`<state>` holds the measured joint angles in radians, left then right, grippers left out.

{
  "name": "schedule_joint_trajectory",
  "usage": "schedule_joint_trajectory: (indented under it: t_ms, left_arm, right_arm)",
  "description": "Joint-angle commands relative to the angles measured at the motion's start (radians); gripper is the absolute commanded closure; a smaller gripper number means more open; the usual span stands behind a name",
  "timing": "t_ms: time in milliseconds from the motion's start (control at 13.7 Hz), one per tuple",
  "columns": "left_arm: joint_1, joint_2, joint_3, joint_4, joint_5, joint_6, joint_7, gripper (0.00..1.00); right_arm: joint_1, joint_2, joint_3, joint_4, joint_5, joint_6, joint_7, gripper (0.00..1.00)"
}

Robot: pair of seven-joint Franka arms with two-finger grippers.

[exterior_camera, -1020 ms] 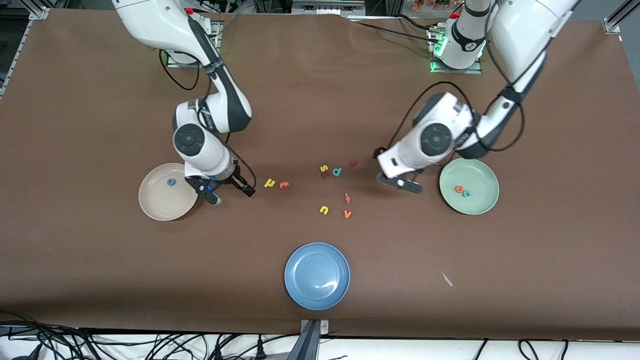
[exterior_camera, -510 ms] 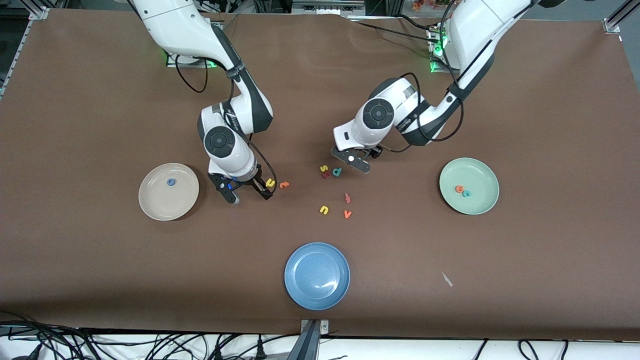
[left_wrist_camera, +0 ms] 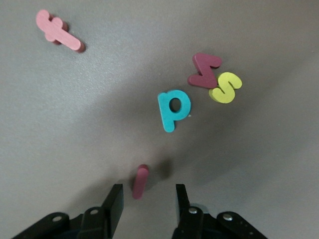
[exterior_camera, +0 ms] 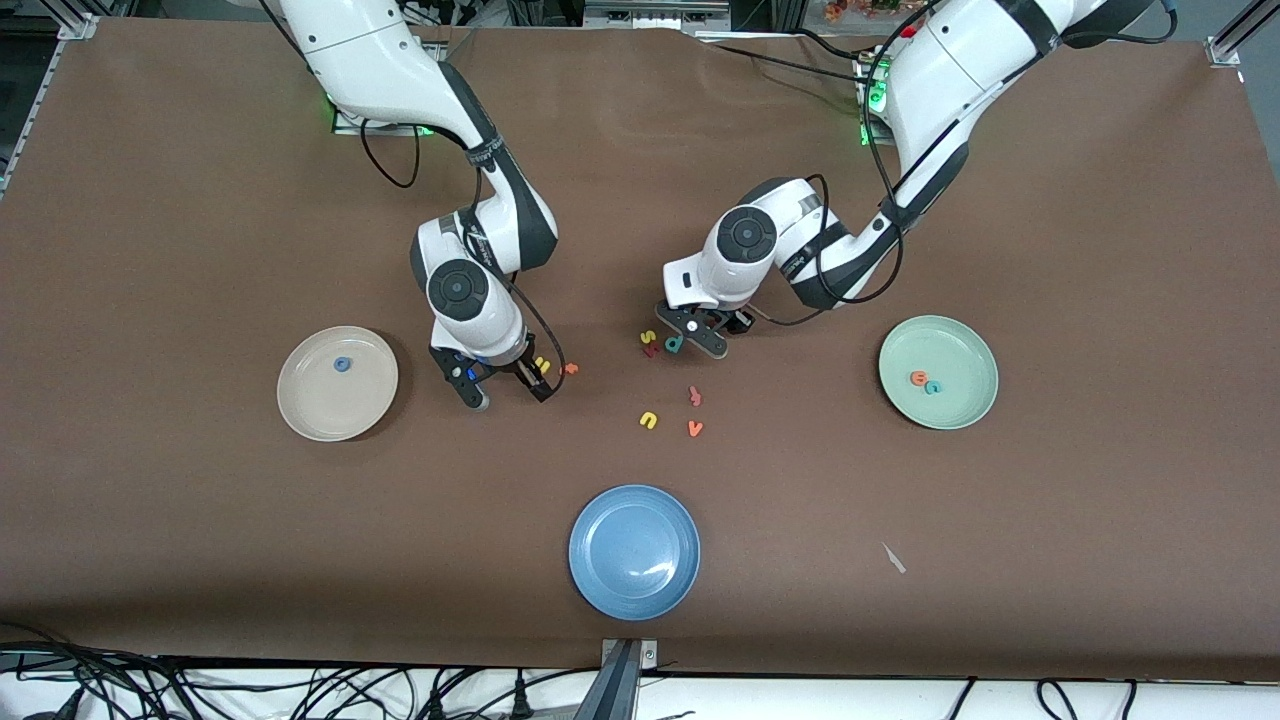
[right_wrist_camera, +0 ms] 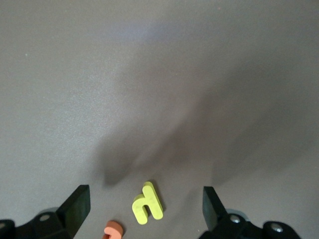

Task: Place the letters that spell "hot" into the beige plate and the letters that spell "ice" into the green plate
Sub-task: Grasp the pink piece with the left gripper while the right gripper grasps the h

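The dark red "i" (left_wrist_camera: 140,181) stands on edge between the fingers of my left gripper (left_wrist_camera: 148,199), which is low over the table (exterior_camera: 692,338). Its fingers are apart, with a gap on each side of the bar. My right gripper (right_wrist_camera: 144,196) hangs wide open over the yellow "h" (right_wrist_camera: 149,205), toward the table's middle from the beige plate (exterior_camera: 300,400). That plate holds the blue "o" (exterior_camera: 343,364). The green plate (exterior_camera: 950,345) holds the orange "e" (exterior_camera: 916,377) and teal "c" (exterior_camera: 932,386). A salmon "t" (exterior_camera: 694,396) lies on the table.
A teal letter (left_wrist_camera: 173,109), a yellow "s" (left_wrist_camera: 225,87) and a dark red letter (left_wrist_camera: 204,69) lie close to the "i". An orange letter (exterior_camera: 571,369) sits beside the "h". A yellow "u" (exterior_camera: 649,420), orange "v" (exterior_camera: 695,429) and blue plate (exterior_camera: 634,551) lie nearer the front camera.
Both arms swung in from their plates toward the letters in the middle. The right gripper came over the "h". The left gripper came down around the "i" and its fingers have narrowed.
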<state>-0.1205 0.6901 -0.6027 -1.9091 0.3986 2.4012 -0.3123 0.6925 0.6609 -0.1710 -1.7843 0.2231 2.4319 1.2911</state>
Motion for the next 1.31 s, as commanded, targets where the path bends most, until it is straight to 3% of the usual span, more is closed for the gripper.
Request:
schedule_joint_trajectory:
  t_ms: [0, 364, 583, 656, 801, 1020, 1238]
  left_arm:
    - [-0.005, 0.011, 0.003, 0.015, 0.062, 0.003, -0.008, 0.59]
    - [-0.007, 0.025, 0.008, 0.015, 0.071, 0.004, -0.008, 0.64]
    - [-0.007, 0.029, 0.008, 0.022, 0.085, 0.004, -0.008, 0.85]
    - [-0.002, 0.023, 0.008, 0.025, 0.086, 0.003, -0.01, 1.0]
    - [0.011, 0.014, 0.004, 0.033, 0.085, -0.005, -0.007, 1.0]
    - [0.07, -0.029, -0.008, 0.05, 0.071, -0.065, 0.002, 1.0]
    - [0.18, -0.086, -0.064, 0.051, 0.071, -0.183, 0.007, 1.0]
  right_arm:
    - [0.013, 0.023, -0.008, 0.031, 0.018, 0.002, 0.014, 0.0]
    - [0.025, 0.036, -0.008, 0.031, 0.018, 0.015, 0.014, 0.03]
    - [0.033, 0.04, -0.01, 0.029, 0.018, 0.016, 0.014, 0.04]
    - [0.035, 0.045, -0.008, 0.029, 0.018, 0.021, 0.014, 0.05]
    - [0.036, 0.045, -0.01, 0.029, 0.016, 0.024, 0.013, 0.08]
    - [0.038, 0.045, -0.01, 0.029, 0.009, 0.024, 0.011, 0.23]
    - [0.038, 0.045, -0.01, 0.029, 0.007, 0.022, 0.008, 0.38]
